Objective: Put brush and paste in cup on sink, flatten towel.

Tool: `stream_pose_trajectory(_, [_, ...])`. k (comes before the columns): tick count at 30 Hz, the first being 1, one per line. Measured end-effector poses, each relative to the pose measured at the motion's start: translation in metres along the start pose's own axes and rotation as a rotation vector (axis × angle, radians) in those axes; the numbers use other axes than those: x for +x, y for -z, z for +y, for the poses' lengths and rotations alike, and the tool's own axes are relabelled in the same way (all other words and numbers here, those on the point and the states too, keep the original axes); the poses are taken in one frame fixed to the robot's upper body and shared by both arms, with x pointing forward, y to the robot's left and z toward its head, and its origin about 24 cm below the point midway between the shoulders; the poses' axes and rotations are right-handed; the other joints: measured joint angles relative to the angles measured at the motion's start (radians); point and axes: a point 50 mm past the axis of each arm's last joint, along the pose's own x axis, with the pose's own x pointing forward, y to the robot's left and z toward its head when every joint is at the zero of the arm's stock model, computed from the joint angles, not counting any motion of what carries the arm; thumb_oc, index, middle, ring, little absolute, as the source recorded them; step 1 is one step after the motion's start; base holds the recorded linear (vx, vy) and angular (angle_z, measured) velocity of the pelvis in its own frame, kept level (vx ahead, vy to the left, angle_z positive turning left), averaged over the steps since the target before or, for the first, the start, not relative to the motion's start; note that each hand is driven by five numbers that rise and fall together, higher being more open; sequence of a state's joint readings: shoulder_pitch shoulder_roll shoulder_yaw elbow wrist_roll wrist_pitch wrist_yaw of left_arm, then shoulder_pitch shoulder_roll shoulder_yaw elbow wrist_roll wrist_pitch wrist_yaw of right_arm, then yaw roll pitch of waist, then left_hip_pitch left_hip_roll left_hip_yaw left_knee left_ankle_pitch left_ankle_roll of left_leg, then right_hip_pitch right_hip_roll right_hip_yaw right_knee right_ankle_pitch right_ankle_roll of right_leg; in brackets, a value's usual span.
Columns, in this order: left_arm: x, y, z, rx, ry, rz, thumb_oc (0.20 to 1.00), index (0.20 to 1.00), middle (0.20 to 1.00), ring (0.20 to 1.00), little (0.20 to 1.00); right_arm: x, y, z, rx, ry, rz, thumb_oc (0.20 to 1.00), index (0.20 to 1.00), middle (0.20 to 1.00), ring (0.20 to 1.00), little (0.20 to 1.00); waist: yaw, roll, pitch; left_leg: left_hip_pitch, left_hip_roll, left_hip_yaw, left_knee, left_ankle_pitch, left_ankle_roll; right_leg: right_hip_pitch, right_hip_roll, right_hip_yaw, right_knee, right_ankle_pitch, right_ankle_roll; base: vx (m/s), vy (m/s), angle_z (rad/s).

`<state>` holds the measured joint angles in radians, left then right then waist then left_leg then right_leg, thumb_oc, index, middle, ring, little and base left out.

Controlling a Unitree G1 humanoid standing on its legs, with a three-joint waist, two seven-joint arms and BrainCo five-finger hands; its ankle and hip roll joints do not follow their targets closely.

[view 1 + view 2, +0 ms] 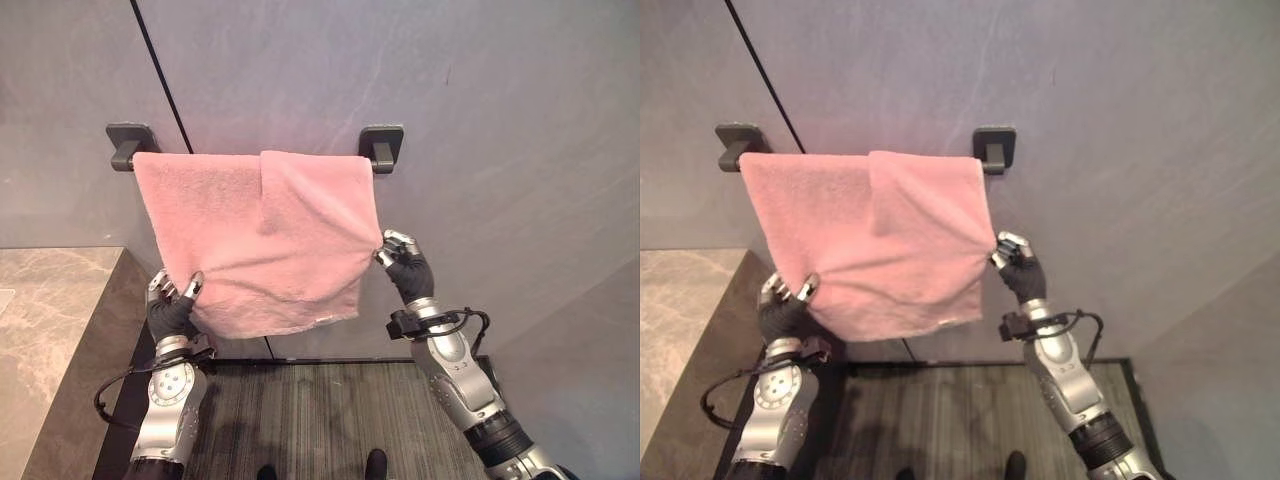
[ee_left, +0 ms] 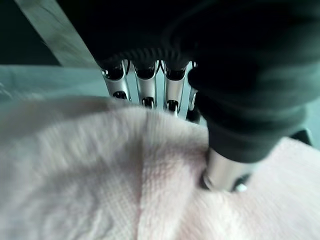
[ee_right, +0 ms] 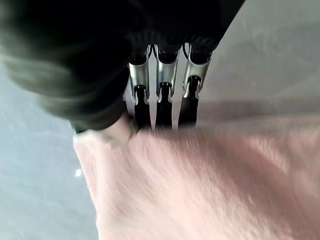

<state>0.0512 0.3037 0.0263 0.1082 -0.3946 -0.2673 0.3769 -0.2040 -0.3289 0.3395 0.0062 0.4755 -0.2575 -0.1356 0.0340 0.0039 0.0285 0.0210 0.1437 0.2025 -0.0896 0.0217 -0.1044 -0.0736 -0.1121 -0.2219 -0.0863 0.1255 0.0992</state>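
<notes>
Your left robot hand (image 1: 172, 308) and right robot hand (image 1: 402, 260) each pinch a lower corner of the pink towel (image 1: 262, 235) draped over the rail (image 1: 382, 150).

Most of the towel bar (image 1: 378, 157) lost behind the pink towel (image 1: 260, 240), just the two dark wall mounts and short stubs poking out either side of the cloth. Fingertips of the left hand (image 1: 172, 305) swallowed behind the towel's lower corner, thumb alone pressing on the front. Right hand (image 1: 402, 258) at the opposite edge, fingers (image 3: 161, 95) vanishing into smeared pink fuzz, grip there blurred. Marble counter (image 1: 50, 330) beside the towel sliced off by the frame.
</notes>
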Motion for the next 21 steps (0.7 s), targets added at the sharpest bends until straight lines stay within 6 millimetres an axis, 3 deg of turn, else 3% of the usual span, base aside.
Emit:
stream_pose_trajectory(4, [0.002, 0.000, 0.010, 0.084, 0.035, 0.023, 1.000, 1.000, 1.000, 1.000, 1.000, 0.001, -0.002, -0.005, -0.027, -0.009, 0.005, 1.000, 1.000, 1.000, 1.000, 1.000, 0.000, 0.003, -0.001, 0.004, 0.000, 0.003, 0.000, 0.000, 0.000, 0.002, 0.000, 0.005, 0.000, 0.000, 0.000, 0.00, -0.002, -0.02])
stream_pose_trajectory(7, [0.003, -0.002, 0.029, 0.194, 0.007, 0.028, 1.000, 1.000, 1.000, 1.000, 1.000, 0.000, -0.005, -0.019, -0.202, -0.037, 0.041, 1.000, 1.000, 1.000, 1.000, 1.000, 0.000, 0.007, -0.001, 0.011, -0.001, 0.007, 0.000, -0.003, 0.004, 0.004, 0.000, 0.015, 0.000, 0.000, 0.000, 0.01, -0.003, -0.08])
stream_pose_trajectory(10, [0.002, -0.006, 0.044, 0.271, -0.006, 0.022, 1.000, 1.000, 1.000, 1.000, 1.000, 0.000, -0.020, -0.035, -0.434, -0.072, 0.027, 1.000, 1.000, 1.000, 1.000, 1.000, -0.001, 0.013, 0.001, 0.012, -0.002, 0.009, 0.000, -0.003, 0.005, 0.003, -0.001, 0.017, 0.000, 0.000, 0.001, -0.01, 0.000, -0.01])
stream_pose_trajectory(13, [-0.002, -0.013, 0.064, 0.436, 0.002, 0.008, 1.000, 1.000, 1.000, 1.000, 1.000, 0.001, -0.057, -0.054, -0.742, -0.073, -0.066, 1.000, 1.000, 1.000, 1.000, 1.000, -0.005, 0.018, 0.002, 0.013, -0.002, 0.015, -0.001, -0.004, 0.005, 0.003, 0.000, 0.019, 0.000, 0.000, 0.001, 0.00, 0.000, 0.00])
stream_pose_trajectory(15, [-0.002, -0.030, 0.077, 0.598, 0.018, -0.053, 1.000, 1.000, 1.000, 1.000, 1.000, 0.001, -0.081, -0.056, -0.961, -0.094, -0.146, 1.000, 1.000, 1.000, 1.000, 1.000, -0.010, 0.018, 0.001, 0.014, -0.002, 0.016, 0.000, -0.004, 0.005, 0.004, 0.001, 0.020, 0.000, 0.000, 0.001, 0.00, 0.000, 0.00])
stream_pose_trajectory(17, [0.000, -0.043, 0.081, 0.693, 0.015, -0.107, 1.000, 1.000, 1.000, 1.000, 1.000, 0.001, -0.094, -0.056, -1.059, -0.085, -0.197, 1.000, 1.000, 1.000, 1.000, 1.000, -0.012, 0.018, 0.000, 0.015, -0.002, 0.016, -0.001, -0.004, 0.005, 0.005, 0.000, 0.020, 0.000, 0.000, 0.001, 0.00, 0.000, 0.00])
stream_pose_trajectory(21, [0.005, -0.101, 0.078, 1.092, 0.080, -0.398, 1.000, 1.000, 1.000, 1.000, 1.000, -0.005, -0.135, -0.039, -1.270, -0.139, -0.404, 1.000, 1.000, 1.000, 1.000, 1.000, -0.014, 0.018, -0.002, 0.016, -0.003, 0.016, -0.001, -0.004, 0.004, 0.007, -0.001, 0.020, 0.000, 0.001, 0.002, -0.02, 0.008, 0.00])
